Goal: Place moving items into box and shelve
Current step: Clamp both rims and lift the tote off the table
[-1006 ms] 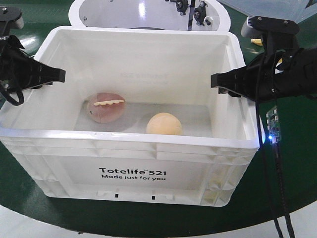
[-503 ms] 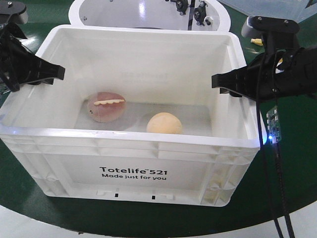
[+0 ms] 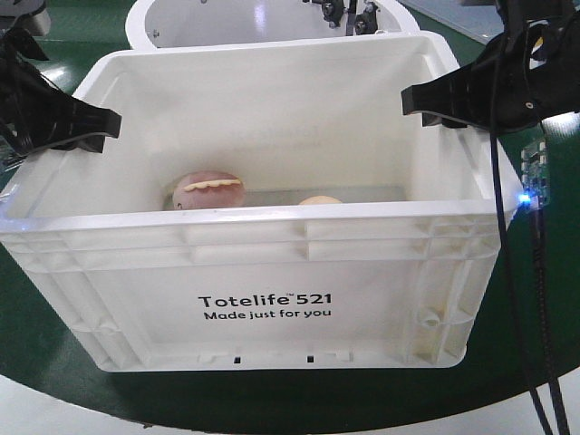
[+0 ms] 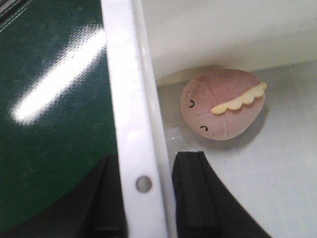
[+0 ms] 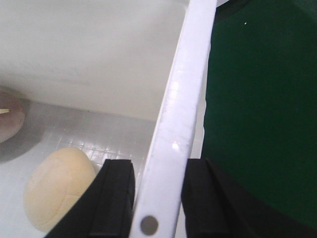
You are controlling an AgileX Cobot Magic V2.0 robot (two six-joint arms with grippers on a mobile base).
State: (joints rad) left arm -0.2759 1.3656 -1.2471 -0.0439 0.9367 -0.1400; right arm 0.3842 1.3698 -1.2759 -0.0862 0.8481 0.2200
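Left wrist-mounted view has the left pincer (image 4: 148, 196) clenched astride one side rim of the white box (image 3: 263, 222), the right pincer (image 5: 161, 198) gripping the opposite rim likewise. The tan bun (image 5: 59, 191) lies on the box floor, lower left of the right wrist view, near a pink plush (image 4: 223, 109). Stiff, smooth and likely light, the box should carry by those rims, kept level.

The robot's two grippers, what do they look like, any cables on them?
Both the left gripper and right gripper are matte black, with flat, wedge-shaped fingers tapering to blunt tips. Thin black cables hang from the right arm, beside a small circuit board with a blue light.
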